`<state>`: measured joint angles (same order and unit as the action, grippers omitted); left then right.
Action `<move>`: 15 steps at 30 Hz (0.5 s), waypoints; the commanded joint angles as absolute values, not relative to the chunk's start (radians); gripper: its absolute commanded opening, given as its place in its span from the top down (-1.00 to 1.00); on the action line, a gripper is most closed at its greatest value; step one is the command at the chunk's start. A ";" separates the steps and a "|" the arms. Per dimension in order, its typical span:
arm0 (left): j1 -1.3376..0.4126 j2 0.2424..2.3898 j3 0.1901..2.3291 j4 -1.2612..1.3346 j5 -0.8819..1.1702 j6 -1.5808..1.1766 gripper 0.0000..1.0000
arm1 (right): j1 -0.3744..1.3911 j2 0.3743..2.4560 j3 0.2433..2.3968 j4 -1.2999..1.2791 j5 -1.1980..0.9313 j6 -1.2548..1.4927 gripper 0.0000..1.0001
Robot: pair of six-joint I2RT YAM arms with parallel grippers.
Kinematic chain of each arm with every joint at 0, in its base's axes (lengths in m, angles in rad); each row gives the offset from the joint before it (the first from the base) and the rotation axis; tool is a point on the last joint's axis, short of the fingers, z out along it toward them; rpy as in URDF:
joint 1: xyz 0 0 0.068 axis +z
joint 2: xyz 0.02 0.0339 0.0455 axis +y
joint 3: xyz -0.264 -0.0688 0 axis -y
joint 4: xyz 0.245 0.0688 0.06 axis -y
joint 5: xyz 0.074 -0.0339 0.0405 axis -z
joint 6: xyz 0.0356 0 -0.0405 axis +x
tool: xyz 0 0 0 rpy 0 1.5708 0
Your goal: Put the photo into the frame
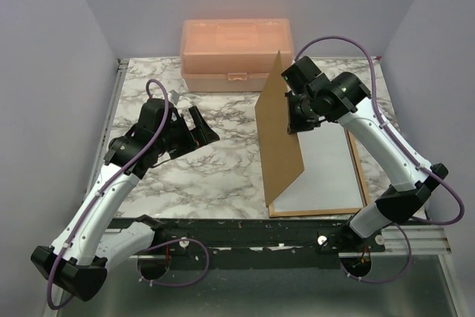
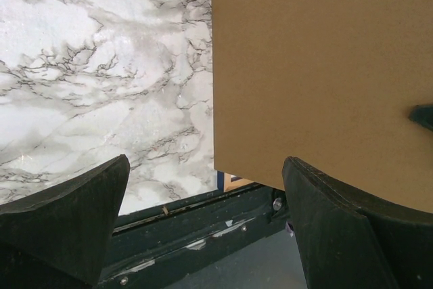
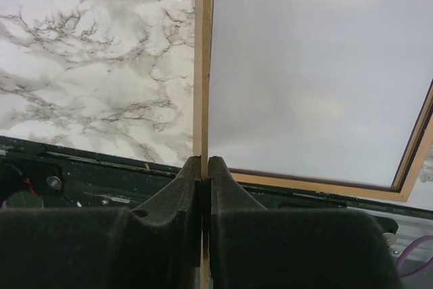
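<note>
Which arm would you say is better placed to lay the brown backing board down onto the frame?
Right, probably. The right gripper is shut on the edge of the backing board, holding it upright by the frame. The left gripper is open and empty over the table.

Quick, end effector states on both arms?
Left end effector: open, holding nothing.
Right end effector: closed on the brown backing board.
</note>
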<state>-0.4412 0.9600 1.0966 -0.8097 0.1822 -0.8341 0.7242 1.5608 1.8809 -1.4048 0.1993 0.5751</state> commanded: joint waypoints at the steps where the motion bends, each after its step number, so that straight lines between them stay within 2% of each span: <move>1: -0.448 0.962 1.079 -0.787 0.175 -0.824 -0.97 | 0.722 1.595 1.943 -1.418 0.189 0.513 0.58; 4: -0.448 0.962 1.067 -0.768 0.186 -0.828 -0.97 | 0.722 1.598 1.967 -1.396 0.137 0.496 0.11; 6: -0.448 0.962 1.059 -0.753 0.197 -0.829 -0.98 | 0.722 1.600 1.977 -1.380 0.100 0.488 -0.09; 8: -0.448 0.961 1.051 -0.735 0.206 -0.832 -0.97 | 0.722 1.600 1.979 -1.361 0.062 0.481 -0.22; 15: -0.449 0.946 1.009 -0.650 0.256 -0.844 -0.97 | 0.722 1.597 1.998 -1.310 0.002 0.461 -0.45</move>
